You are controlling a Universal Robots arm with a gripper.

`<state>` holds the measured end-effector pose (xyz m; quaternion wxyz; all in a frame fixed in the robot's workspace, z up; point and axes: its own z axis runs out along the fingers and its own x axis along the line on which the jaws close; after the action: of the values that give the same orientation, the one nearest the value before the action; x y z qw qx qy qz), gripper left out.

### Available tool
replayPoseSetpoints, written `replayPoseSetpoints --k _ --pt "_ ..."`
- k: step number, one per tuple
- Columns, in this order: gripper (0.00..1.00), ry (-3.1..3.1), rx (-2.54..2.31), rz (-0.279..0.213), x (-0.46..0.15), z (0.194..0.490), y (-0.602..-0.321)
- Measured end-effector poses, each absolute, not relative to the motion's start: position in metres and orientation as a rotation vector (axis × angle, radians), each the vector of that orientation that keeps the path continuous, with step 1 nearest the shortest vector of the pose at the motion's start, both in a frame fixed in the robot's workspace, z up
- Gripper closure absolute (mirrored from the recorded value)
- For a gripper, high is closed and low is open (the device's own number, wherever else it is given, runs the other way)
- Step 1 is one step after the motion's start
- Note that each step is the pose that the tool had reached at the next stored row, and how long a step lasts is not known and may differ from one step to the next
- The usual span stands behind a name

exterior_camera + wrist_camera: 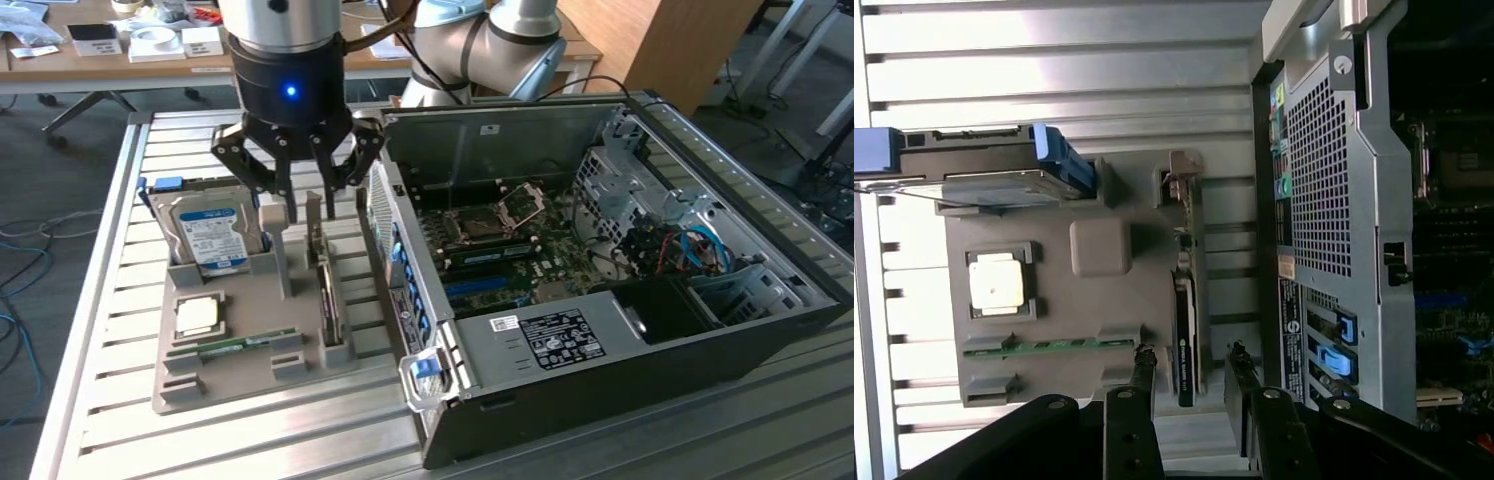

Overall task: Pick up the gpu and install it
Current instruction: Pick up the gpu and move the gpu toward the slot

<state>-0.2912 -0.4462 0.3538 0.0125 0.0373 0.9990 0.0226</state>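
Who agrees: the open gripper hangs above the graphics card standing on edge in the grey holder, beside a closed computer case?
Wrong on the case: the computer case is open, as the exterior view shows. The open gripper does hang above the graphics card standing on edge in the grey holder.

the tray (200,385) is matt grey plastic, the slatted table (240,445) shiny metal.

One gpu (328,305), one hard drive (214,238)
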Motion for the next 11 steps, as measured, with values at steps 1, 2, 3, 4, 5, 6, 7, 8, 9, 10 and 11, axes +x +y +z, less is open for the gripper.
replayPoseSetpoints --k 1,2,3,4,5,6,7,8,9,10,11 --pt "0.58 3.114 0.116 0.07 -0.291 0.352 -0.446" --pt "0.58 3.114 0.116 0.07 -0.291 0.35 -0.446" --pt "0.58 3.114 0.116 0.07 -0.291 0.348 -0.446" --pt "0.58 3.114 0.116 0.07 -0.291 0.347 -0.446" --pt "0.58 3.114 0.116 0.07 -0.291 0.346 -0.446" --pt "0.58 3.114 0.116 0.07 -0.291 0.346 -0.446" --pt "0.58 3.114 0.116 0.07 -0.291 0.345 -0.446" --pt "0.58 3.114 0.116 0.07 -0.291 0.344 -0.446" --pt "0.58 3.114 0.116 0.07 -0.291 0.343 -0.446" --pt "0.58 3.114 0.116 0.07 -0.291 0.341 -0.446" --pt "0.58 3.114 0.116 0.07 -0.291 0.339 -0.446"
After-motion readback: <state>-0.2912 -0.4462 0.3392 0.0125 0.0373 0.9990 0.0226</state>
